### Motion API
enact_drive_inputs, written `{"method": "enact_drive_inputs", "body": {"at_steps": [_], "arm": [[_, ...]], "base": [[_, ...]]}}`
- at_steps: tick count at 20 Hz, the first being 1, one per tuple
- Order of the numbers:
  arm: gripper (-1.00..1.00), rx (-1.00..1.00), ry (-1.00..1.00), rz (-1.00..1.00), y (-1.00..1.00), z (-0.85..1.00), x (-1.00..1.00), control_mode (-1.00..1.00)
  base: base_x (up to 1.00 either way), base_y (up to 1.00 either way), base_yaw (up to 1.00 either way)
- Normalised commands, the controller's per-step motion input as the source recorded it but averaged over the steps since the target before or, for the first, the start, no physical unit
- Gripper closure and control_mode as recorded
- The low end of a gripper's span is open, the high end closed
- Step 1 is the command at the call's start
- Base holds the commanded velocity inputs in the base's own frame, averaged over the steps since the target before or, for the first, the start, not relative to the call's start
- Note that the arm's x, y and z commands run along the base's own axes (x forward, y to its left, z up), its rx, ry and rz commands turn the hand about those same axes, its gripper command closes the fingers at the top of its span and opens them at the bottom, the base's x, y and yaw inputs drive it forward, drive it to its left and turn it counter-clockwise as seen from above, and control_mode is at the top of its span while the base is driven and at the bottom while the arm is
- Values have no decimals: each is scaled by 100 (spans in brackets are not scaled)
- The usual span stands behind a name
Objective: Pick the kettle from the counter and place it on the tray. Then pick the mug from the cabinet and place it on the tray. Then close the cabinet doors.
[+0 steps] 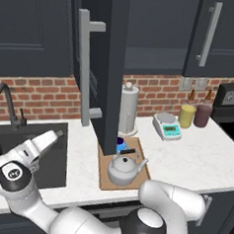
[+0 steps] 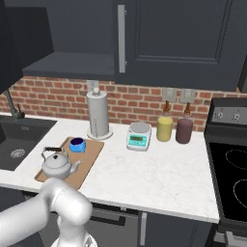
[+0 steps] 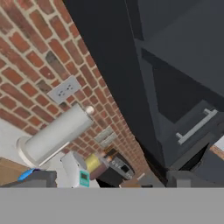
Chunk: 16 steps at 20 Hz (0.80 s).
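The silver kettle (image 1: 124,169) (image 2: 57,164) stands on the wooden tray (image 1: 141,171) (image 2: 91,152) on the white counter (image 1: 185,158). The blue mug (image 2: 77,144) (image 1: 121,147) sits on the tray's far end, behind the kettle. In the left base view it is partly hidden by the open cabinet door (image 1: 109,74), which juts out toward me edge-on. The cabinet (image 2: 72,65) shows a bare shelf. My gripper (image 1: 58,134) (image 3: 111,179) hangs over the sink, left of the tray. It is open and holds nothing, with its fingertips (image 3: 39,178) far apart.
A paper-towel roll (image 1: 129,110) stands behind the tray. A kitchen scale (image 1: 168,125), a yellow canister (image 1: 187,116) and a maroon canister (image 1: 202,115) line the counter's back right. A sink (image 1: 8,146) with a faucet (image 1: 8,104) is on the left, a stove (image 2: 231,173) on the right.
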Motion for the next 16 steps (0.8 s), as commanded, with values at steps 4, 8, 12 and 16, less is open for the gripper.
{"method": "enact_drive_inputs", "body": {"at_steps": [4, 8, 12, 16], "arm": [[-100, -3, 0, -10, 34, 31, -18, -100], [-100, -3, 0, -12, 10, 37, -12, -100], [-100, -2, 0, -13, 0, 42, -11, -100], [-100, -2, 0, -12, 0, 46, -18, -100]], "base": [[0, 0, 0], [0, 0, 0], [0, 0, 0], [0, 0, 0]]}}
